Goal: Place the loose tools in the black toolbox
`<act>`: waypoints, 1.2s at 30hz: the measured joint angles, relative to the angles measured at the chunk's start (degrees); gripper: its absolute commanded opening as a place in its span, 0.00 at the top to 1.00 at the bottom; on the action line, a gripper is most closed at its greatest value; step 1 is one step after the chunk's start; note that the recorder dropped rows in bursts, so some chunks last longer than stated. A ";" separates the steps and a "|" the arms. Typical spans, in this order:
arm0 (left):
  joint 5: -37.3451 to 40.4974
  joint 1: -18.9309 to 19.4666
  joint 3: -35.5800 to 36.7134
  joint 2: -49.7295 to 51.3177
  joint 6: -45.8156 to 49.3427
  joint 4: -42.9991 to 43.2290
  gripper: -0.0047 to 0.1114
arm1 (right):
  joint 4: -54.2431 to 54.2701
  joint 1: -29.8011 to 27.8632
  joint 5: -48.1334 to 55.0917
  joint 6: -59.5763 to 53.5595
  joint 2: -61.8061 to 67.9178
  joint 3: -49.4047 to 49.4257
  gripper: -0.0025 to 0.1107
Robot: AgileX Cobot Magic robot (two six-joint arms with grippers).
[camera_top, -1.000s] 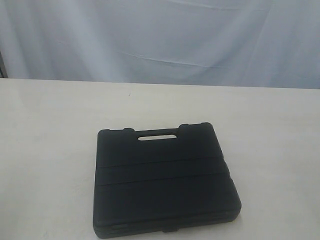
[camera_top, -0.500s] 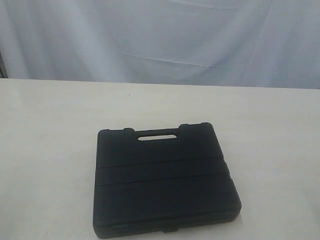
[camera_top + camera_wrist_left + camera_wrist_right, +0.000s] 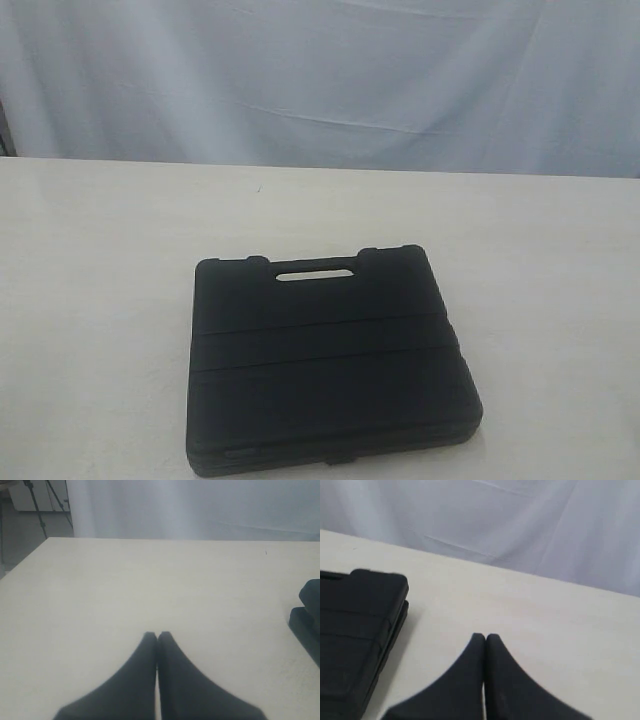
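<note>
Black toolbox (image 3: 330, 365) lies closed at lower centre of the exterior view on a cream table (image 3: 100, 300); left gripper (image 3: 157, 636) and right gripper (image 3: 485, 637) are clenched, empty.

No legible text anywhere, the black toolbox (image 3: 330, 370) included.

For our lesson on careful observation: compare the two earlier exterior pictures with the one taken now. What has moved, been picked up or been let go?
Nothing has visibly changed. The black toolbox lies closed on the table in the same spot, with its handle slot toward the far side, and no arm or tool has come into the exterior view.
</note>
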 measured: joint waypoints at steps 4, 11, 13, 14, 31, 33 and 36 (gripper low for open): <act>0.00 0.00 0.00 0.00 0.00 0.00 0.96 | 0.00 0.00 6.62 -0.44 0.00 0.00 0.98; 0.00 0.00 0.00 0.00 0.00 0.00 0.96 | 0.00 0.00 9.60 -1.29 0.00 0.00 0.98; 0.00 0.00 0.00 0.00 0.00 0.00 0.96 | 0.00 0.00 9.60 -1.44 0.00 0.00 0.98; 0.00 0.00 0.00 0.00 0.00 0.00 0.96 | 0.00 0.00 9.60 -1.44 0.00 0.00 0.98; 0.00 0.00 0.00 0.00 0.00 0.00 0.96 | 0.00 0.00 9.72 -0.94 -2.68 0.00 0.98; 0.00 0.00 0.00 0.00 0.00 0.00 0.96 | 0.00 0.00 9.72 -0.94 -2.68 0.00 0.98; 0.00 0.00 0.00 0.00 0.00 0.00 0.96 | 0.00 0.00 9.72 -0.94 -2.68 0.00 0.98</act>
